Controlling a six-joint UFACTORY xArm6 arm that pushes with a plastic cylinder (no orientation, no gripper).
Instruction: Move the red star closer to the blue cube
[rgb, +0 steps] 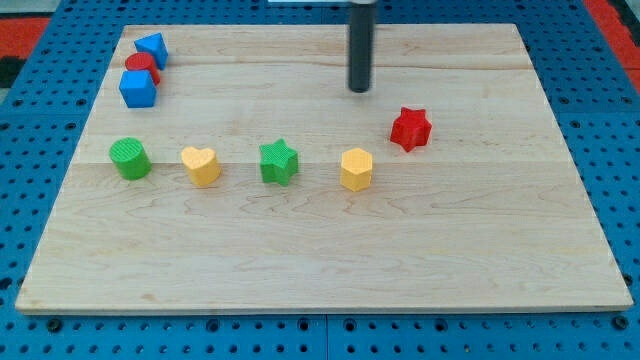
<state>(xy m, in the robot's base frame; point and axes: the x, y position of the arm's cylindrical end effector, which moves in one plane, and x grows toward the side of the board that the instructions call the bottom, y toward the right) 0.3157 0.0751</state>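
The red star (410, 128) sat right of centre, well apart from the blue cube (138, 89) at the view's top left, and my tip (360, 89), a bare fingerless rod, stood up-left of it; light and rigid, it would likely slide if pushed squarely on its right side

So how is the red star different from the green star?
The red star is red, while the green star is green. The red star sits alone toward the view's right, nearer my tip; the green star stands in a row between the yellow heart and the yellow hexagon. Both are star-shaped blocks of about the same size, resting flat on the wooden board.
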